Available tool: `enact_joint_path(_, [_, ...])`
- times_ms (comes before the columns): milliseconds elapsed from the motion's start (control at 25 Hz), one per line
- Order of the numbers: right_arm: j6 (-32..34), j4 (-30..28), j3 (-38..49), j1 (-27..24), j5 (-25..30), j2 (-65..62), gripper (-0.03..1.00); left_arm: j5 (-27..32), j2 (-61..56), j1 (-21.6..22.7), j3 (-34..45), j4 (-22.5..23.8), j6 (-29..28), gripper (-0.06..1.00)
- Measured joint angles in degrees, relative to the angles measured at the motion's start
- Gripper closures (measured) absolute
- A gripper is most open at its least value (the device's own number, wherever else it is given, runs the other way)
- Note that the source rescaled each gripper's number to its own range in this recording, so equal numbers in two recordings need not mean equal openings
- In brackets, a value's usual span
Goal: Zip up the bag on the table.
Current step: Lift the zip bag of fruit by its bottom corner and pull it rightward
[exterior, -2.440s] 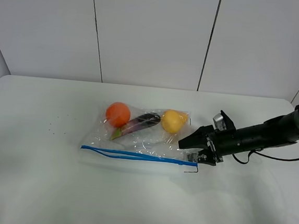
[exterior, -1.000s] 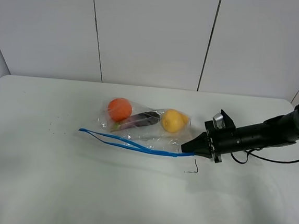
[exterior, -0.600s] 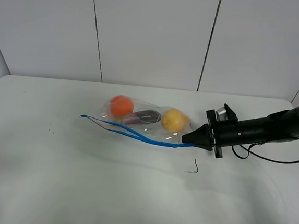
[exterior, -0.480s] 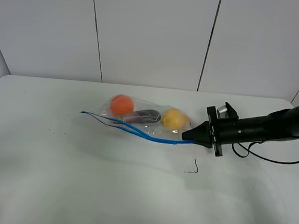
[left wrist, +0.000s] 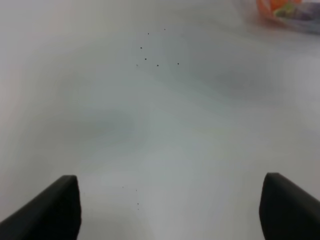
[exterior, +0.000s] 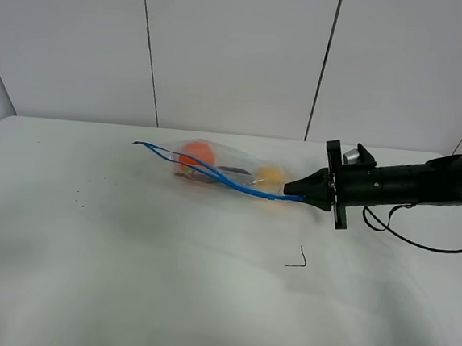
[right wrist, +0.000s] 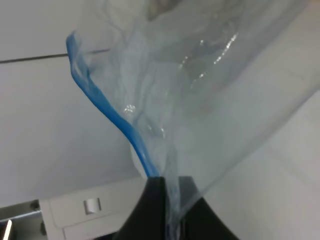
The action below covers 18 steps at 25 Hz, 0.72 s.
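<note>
The bag (exterior: 223,168) is clear plastic with an orange (exterior: 194,152), a dark eggplant (exterior: 229,171) and a yellow pear (exterior: 269,176) inside. Its blue zipper strip (exterior: 214,176) hangs in the air, gaping open at the left end. My right gripper (exterior: 295,196) is shut on the strip's right end and holds that corner above the table (exterior: 204,300). The right wrist view shows the fingertips (right wrist: 155,210) pinching plastic (right wrist: 200,100) and blue strip (right wrist: 120,122). My left gripper (left wrist: 170,210) is open and empty above bare table, out of the exterior view; the bag (left wrist: 290,12) lies far off.
A small black wire-like mark (exterior: 298,260) lies on the table in front of the right gripper. Tiny dark specks (exterior: 83,196) sit at the left, also in the left wrist view (left wrist: 150,55). A white panelled wall (exterior: 241,52) stands behind the table.
My right gripper shut on the zipper strip's right end and rose, moving back. The zipper edge lifted off the table and the bag tipped backward with the fruit sliding along.
</note>
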Motion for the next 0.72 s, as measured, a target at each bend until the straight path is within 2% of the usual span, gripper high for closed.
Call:
enact_joint_path(360, [4.61,1.59,0.00,0.00,0.00,-0.28,0.97,0.00,0.00,0.00,0.00,0.00,0.00,-0.06])
enact_joint_path(720, [4.85,2.14,0.03,0.00,-0.12,-3.41,0.97,0.00,0.00,0.00,0.00,0.00,0.00,-0.06])
